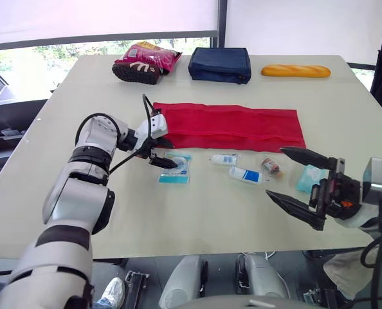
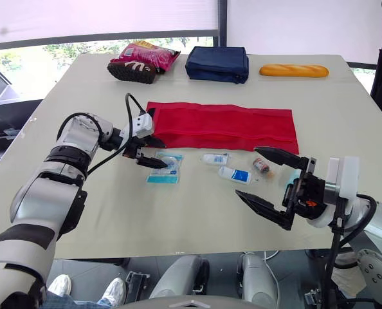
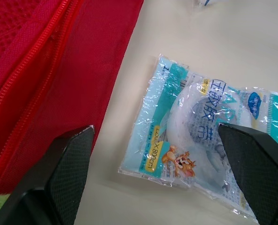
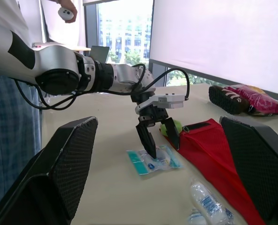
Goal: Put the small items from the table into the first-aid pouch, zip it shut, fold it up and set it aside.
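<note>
First-aid pouch (image 1: pixel 233 125), red mesh, lies unfolded and flat just beyond the left gripper (image 1: pixel 164 153). That gripper's fingers are moderately apart and hold nothing. One finger stands at the pouch's near corner and the other tip is over a clear teal-printed packet (image 1: pixel 176 168).

The right gripper (image 1: pixel 278 172) is spread wide and empty above the table (image 1: pixel 178 219), close to its near edge. Bare tabletop lies between the two grippers on the near side of the items.

Five small items lie between the grippers:
- two packets, the second one (image 1: pixel 310 177) teal and just beside the right gripper's fingers
- two small bottles (image 1: pixel 224 159) (image 1: pixel 245 175)
- one small dark wrapped piece (image 1: pixel 270 166)

Well beyond the pouch sit one navy bag (image 1: pixel 220 64), one pink snack bag (image 1: pixel 149 56) and one bread loaf (image 1: pixel 296 71).
</note>
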`<state>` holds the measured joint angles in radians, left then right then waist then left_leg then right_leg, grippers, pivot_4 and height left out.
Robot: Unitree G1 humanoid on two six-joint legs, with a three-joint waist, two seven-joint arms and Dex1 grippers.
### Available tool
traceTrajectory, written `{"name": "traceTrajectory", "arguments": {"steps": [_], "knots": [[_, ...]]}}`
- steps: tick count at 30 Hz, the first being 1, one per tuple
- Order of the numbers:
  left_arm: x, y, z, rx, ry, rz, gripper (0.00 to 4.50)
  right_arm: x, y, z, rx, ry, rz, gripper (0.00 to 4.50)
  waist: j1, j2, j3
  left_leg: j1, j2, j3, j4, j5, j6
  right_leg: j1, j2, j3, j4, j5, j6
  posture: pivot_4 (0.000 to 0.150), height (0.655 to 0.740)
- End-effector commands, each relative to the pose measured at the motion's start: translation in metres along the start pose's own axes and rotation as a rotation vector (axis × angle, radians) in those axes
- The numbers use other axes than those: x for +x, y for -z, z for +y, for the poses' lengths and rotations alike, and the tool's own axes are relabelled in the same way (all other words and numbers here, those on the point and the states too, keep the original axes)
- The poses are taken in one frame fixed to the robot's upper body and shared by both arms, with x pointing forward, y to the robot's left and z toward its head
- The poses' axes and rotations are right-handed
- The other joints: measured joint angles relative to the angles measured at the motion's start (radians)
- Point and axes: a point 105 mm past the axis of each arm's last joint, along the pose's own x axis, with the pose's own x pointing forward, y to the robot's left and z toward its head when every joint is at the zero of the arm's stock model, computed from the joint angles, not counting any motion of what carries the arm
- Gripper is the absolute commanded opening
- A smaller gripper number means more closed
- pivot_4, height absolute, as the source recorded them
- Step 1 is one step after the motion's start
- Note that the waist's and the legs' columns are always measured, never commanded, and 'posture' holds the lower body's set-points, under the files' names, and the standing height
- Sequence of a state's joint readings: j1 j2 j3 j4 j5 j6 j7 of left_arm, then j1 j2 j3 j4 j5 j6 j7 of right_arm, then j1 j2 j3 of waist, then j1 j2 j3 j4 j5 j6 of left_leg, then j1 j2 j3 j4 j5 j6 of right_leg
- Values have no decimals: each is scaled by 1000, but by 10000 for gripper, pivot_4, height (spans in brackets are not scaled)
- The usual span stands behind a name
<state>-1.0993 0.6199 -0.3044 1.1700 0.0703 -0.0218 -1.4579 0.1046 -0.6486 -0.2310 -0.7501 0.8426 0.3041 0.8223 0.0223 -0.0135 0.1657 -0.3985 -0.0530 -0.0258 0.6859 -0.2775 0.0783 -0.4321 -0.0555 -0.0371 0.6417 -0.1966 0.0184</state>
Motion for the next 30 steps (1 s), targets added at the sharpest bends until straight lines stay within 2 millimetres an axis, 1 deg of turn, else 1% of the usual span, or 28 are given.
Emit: {"name": "traceTrajectory", "arguments": {"steps": [1, 2, 4, 5, 7, 9, 12, 15, 17, 19, 20, 22, 23, 25, 27, 30], "knots": [[6, 5, -4, -28, 30, -2, 29357, 1, -2, 1, -49, 14, 45, 45000, 0, 0, 0, 0, 0, 0, 0, 0, 0, 0, 0, 0, 0, 0, 0, 1500, 7395], [6, 4, -5, -31, 36, -18, 24927, 0, 0, 0, -60, 17, 65, 45000, -1, 0, 0, 0, 0, 0, 0, 0, 0, 0, 0, 0, 0, 0, 0, 1500, 7395], [5, 3, -8, -30, 55, -36, 14515, 1, 0, -1, -67, 17, 76, 45000, -2, 0, 0, 0, 0, 0, 0, 0, 0, 0, 0, 0, 0, 0, 0, 1500, 7395], [5, 4, -9, -28, 62, -37, 10599, 2, 0, -1, -66, 16, 73, 45000, -3, 0, 0, 0, 0, 0, 0, 0, 0, 0, 0, 0, 0, 0, 0, 1500, 7395], [2, 9, -17, -34, 119, -41, 790, 3, 1, -2, -73, 12, 76, 45000, -6, 0, 0, 0, 0, 0, 0, 0, 0, 0, 0, 0, 1, 0, 0, 1500, 7395], [-2, 13, -21, -38, 144, -44, 320, 4, 2, -4, -75, 13, 77, 45000, -9, 0, 0, 1, 0, 0, 0, 0, 0, 0, 0, 0, 1, 0, 0, 1500, 7395], [-7, 11, -21, -69, 131, -76, 320, 5, 3, -5, -76, 10, 80, 45000, -9, 0, 0, 0, 0, 0, 0, 0, 0, 0, 0, 0, 1, 0, 0, 1500, 7395], [-13, 6, -22, -114, 121, -123, 320, 6, 3, -6, -58, 13, 70, 45000, -10, 0, 0, 0, 0, 0, 0, 0, 0, 0, 0, 0, 1, 0, 0, 1500, 7395], [-17, -4, -23, -164, 107, -166, 320, 8, 4, -6, -36, 25, 66, 45000, -10, 0, 0, 0, 0, 0, 0, 0, 0, 0, 1, 0, 1, 0, 0, 1500, 7395], [-21, -22, -26, -209, 72, -232, 320, 11, 6, -10, -4, 80, 78, 45000, -7, -1, 0, 0, 0, 0, 0, 0, 0, 0, 1, 0, 1, 0, 0, 1500, 7395], [-26, -41, -25, -234, 14, -304, 320, 13, 8, -13, 22, 127, 87, 45000, -8, -1, 0, 0, 0, -1, 0, 1, -1, 0, 0, 0, 1, 0, 0, 1500, 7395], [-34, -71, -27, -252, -106, -419, 320, 17, 11, -18, 74, 203, 91, 45000, -4, -2, 1, -2, 0, -2, 1, 2, -3, -1, -1, 0, 1, 0, 0, 1500, 7395], [-39, -82, -27, -268, -160, -469, 320, 20, 12, -19, 95, 228, 92, 45000, -3, -2, 1, -2, 0, -3, 1, 2, -4, -1, -1, 0, 1, 0, 0, 1500, 7395], [-43, -99, -27, -314, -249, -538, 320, 26, 11, -20, 124, 255, 88, 45000, -4, -2, 1, -2, 0, -3, 1, 2, -4, -1, -1, 0, 0, 0, 0, 1500, 7395], [-40, -114, -31, -349, -328, -599, 320, 35, 8, -26, 150, 290, 69, 45000, -6, -1, 1, -1, 0, -2, 1, 3, -5, -1, -1, 1, 1, 0, 0, 1500, 7395], [-31, -126, -39, -394, -413, -652, 320, 49, 7, -39, 204, 352, 66, 45000, -8, -1, 1, 0, 0, -2, 1, 3, -6, -1, -1, 1, 1, 0, 0, 1500, 7395]]}}
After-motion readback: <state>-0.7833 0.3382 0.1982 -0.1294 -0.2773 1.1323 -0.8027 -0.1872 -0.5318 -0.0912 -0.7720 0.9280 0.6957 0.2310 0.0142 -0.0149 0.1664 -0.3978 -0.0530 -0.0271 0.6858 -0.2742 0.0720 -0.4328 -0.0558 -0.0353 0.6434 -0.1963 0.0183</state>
